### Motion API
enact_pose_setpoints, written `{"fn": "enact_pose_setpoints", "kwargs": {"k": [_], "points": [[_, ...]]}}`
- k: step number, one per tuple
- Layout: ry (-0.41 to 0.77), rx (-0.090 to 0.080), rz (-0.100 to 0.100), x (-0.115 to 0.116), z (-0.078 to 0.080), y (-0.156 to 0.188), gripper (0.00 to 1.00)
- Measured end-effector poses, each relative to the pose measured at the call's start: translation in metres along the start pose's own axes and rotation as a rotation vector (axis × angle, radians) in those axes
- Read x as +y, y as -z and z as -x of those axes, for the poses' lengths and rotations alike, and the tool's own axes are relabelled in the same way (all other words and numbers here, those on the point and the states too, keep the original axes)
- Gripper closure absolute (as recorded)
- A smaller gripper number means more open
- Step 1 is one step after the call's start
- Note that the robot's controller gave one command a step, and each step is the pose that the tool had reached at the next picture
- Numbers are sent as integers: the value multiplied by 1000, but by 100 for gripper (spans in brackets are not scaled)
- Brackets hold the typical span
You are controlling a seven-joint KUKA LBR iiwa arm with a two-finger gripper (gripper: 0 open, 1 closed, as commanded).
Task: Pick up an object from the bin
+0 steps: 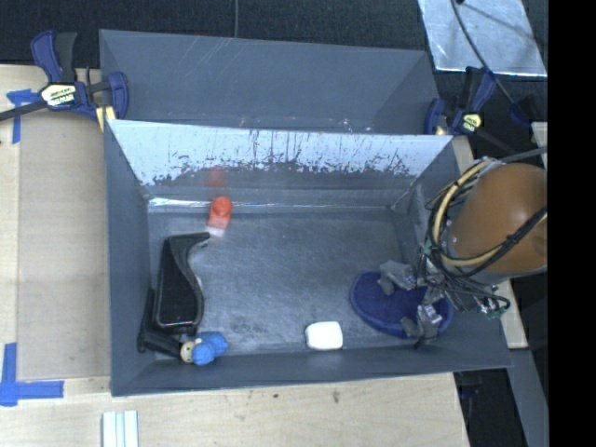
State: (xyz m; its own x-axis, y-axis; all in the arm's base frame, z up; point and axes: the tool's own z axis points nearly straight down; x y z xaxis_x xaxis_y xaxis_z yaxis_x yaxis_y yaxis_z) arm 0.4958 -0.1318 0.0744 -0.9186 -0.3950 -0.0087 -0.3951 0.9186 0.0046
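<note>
Camera view: pincer over one blue disc, perhaps touching.

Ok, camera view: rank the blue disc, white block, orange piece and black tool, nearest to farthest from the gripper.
1. Blue disc, right side of the floor, directly at the gripper.
2. White block, middle, by the near wall.
3. Orange piece, by the far wall, and black tool, left side: too close to call.

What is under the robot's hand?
A flat dark blue rounded thing lies under the hand, near the front right corner of the bin. The hand covers its right part, so its whole shape is hidden.
</note>
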Motion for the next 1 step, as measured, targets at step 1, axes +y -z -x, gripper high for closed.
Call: {"fn": "enact_pose_setpoints", "kwargs": {"k": [1], "points": [[-2, 1, -9, 0, 3, 66, 100]]}}
